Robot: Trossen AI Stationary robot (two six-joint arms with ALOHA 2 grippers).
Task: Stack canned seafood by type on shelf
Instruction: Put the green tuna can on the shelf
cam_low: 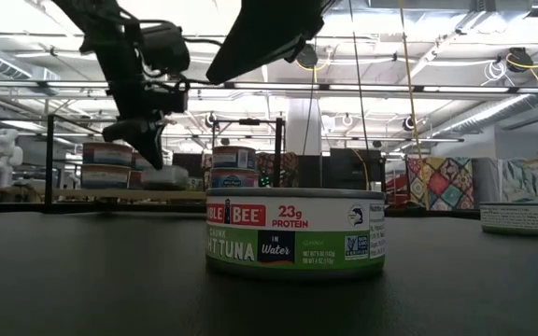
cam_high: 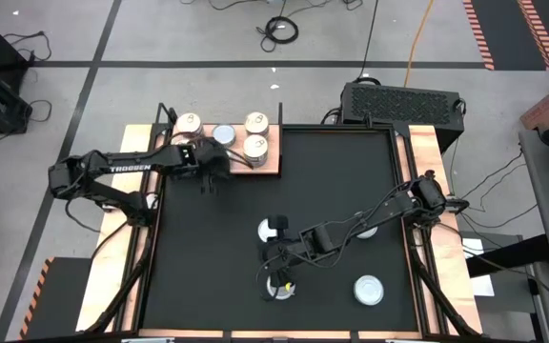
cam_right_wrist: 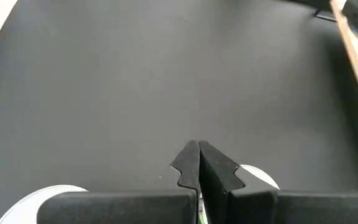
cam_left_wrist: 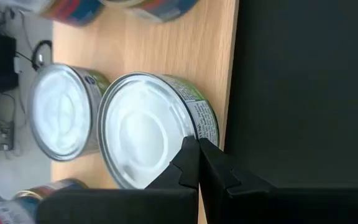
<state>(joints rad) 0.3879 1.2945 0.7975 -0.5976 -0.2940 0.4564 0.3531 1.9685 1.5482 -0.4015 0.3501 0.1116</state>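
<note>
High view, left to right: the closed left gripper (cam_high: 210, 174) hovers at the light wooden shelf (cam_high: 273, 168) upper left, while the closed, empty right gripper (cam_high: 276, 255) hangs lower centre, nearest the loose green-labelled round tuna tin (cam_high: 278, 287) just below it.

Black mat (cam_high: 332, 181) centre lies open; tins (cam_high: 255, 124) crowd the shelf (cam_high: 273, 164).

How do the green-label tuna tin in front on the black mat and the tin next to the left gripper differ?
The tuna tin stands on the black mat, away from the wooden shelf; the tin by the left gripper already sits on that shelf. The mat tin stands apart from other tins on the mat; the shelf tin has another tin beside it. Both carry green labels.
</note>
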